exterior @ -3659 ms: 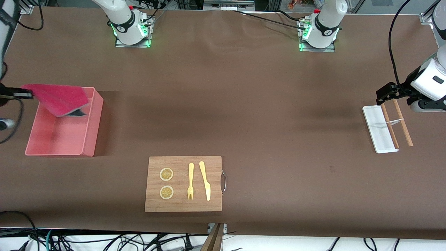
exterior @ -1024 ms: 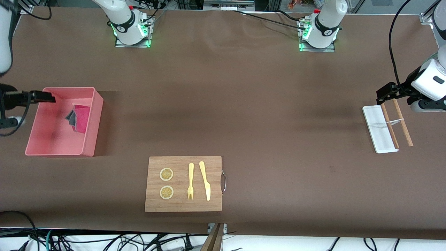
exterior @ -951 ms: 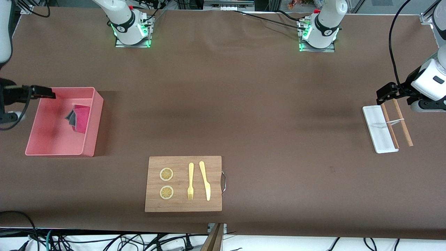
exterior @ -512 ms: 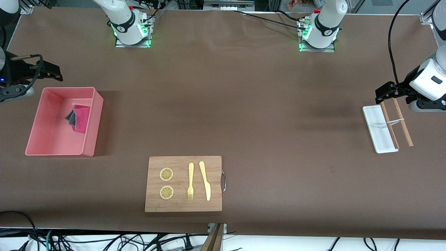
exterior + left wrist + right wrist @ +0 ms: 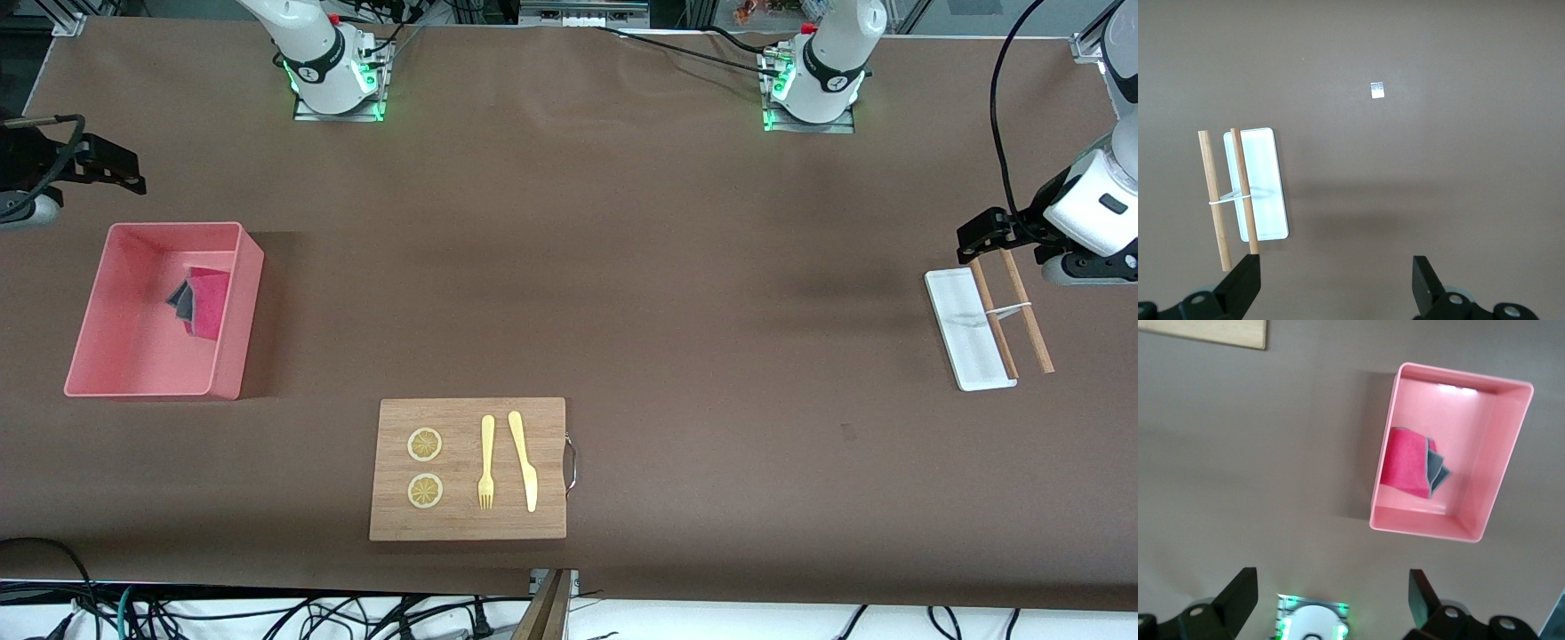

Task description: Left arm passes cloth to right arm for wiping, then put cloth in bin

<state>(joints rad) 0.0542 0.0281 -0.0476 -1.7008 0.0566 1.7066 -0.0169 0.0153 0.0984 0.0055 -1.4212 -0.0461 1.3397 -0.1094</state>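
Note:
The magenta-red cloth (image 5: 206, 302) lies crumpled in the pink bin (image 5: 133, 356), against the wall toward the table's middle, with its grey underside showing. The right wrist view shows the cloth (image 5: 1405, 461) inside the bin (image 5: 1471, 393) too. My right gripper (image 5: 123, 171) hangs open and empty over the bare table beside the bin, on the side toward the arm bases; its jaws (image 5: 1330, 590) stand wide apart. My left gripper (image 5: 971, 244) waits, open and empty, over the end of the white tray at the left arm's end; in its own view the left gripper (image 5: 1335, 283) holds nothing.
A wooden board (image 5: 467, 524) with two lemon slices, a fork (image 5: 486, 462) and a knife (image 5: 524, 458) lies near the front edge. A white tray (image 5: 965, 333) carries two banded wooden sticks (image 5: 1013, 307). The right arm's base (image 5: 1313, 621) shows below the right gripper.
The right gripper has let go of the cloth, which now lies in the bin. Over the last second it has drawn away from above the bin toward the arm bases. The left arm stays still.

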